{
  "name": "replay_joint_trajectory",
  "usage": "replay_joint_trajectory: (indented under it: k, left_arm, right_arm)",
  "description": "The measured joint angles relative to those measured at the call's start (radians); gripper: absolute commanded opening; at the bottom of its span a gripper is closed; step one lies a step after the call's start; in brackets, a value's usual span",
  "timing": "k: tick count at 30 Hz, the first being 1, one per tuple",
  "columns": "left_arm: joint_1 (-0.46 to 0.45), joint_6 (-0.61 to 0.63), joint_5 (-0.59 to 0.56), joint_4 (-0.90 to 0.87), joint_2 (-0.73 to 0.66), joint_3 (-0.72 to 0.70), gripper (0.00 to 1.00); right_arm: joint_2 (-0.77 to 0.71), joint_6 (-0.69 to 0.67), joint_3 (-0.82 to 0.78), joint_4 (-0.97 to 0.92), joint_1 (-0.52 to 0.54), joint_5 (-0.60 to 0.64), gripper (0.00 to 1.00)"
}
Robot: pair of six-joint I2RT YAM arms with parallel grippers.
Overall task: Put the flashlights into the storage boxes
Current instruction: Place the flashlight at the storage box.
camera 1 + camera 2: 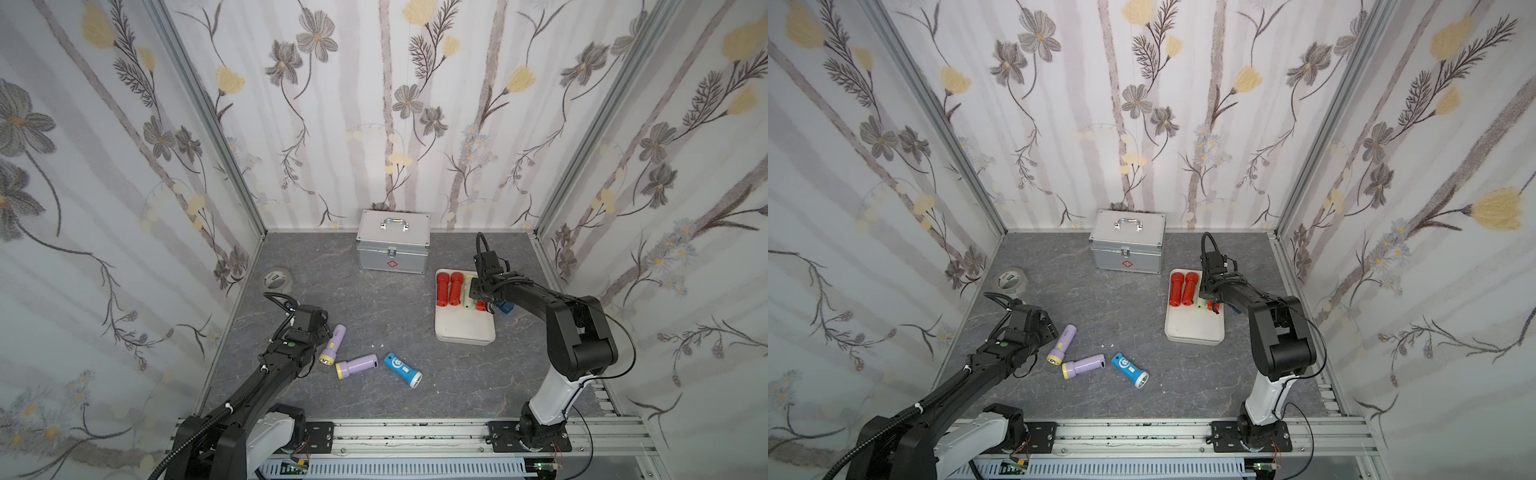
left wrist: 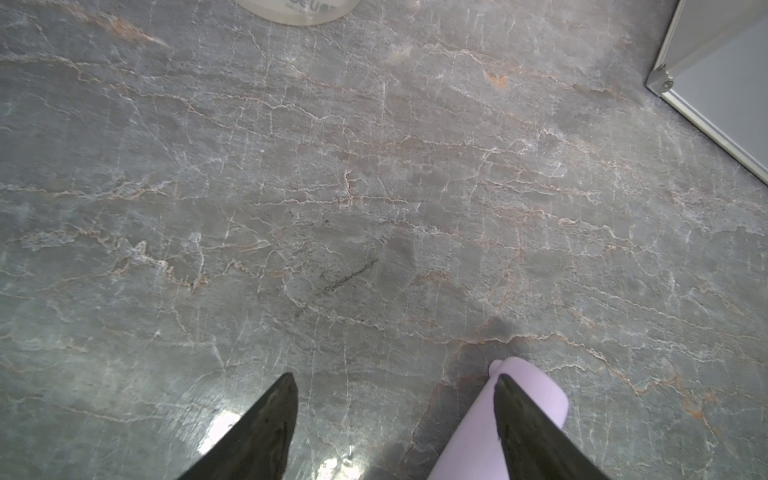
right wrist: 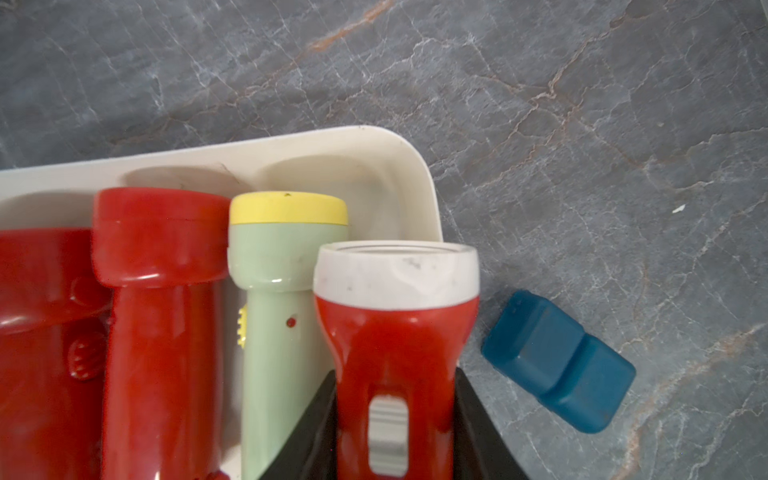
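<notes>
Right wrist view has my right gripper (image 3: 395,374) clamped on both sides of a stubby red plastic flashlight with a white head ring (image 3: 395,324), its grey switch facing the camera. The flashlight's head overlaps the corner rim of the shallow white plastic tray (image 3: 409,166); whether it rests in the tray I cannot tell. Just beside it in the tray lies a pale green flashlight with a yellow head (image 3: 274,291), then two plain red flashlights (image 3: 162,291) side by side. A small dark blue block (image 3: 557,361) rests on the grey marbled tabletop (image 3: 582,124) near the tray.

My left gripper (image 2: 395,380) stands wide, with tabletop and part of a lilac flashlight showing between its jaws. One finger (image 2: 536,449) crosses the tail of that flashlight (image 2: 540,388); I cannot tell whether it touches. In both top views a second lilac flashlight (image 1: 357,366) lies just beside the first on the tabletop, and a blue flashlight with a white emblem (image 1: 402,369) lies near them, all well apart from the tray. A silver metal case with a handle (image 1: 392,247) stands by the back wall, and a roll of tape (image 1: 277,279) lies near the left wall.
</notes>
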Motion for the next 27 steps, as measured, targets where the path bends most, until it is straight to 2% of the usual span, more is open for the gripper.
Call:
replay_joint_trajectory:
  k: [11,22,27]
  left_arm:
    - [0.0,0.0,0.0,0.0,0.0,0.0,0.76]
    - [0.001,0.0,0.0,0.0,0.0,0.0,0.76]
    - [0.001,0.0,0.0,0.0,0.0,0.0,0.76]
  right_arm:
    - [0.048,-0.026,0.042,-0.008,0.018,0.016,0.38]
    - [0.059,-0.079,0.054,-0.01,0.021,0.031,0.47]
    - [0.044,-0.094,0.055,-0.016,0.021,0.043,0.48]
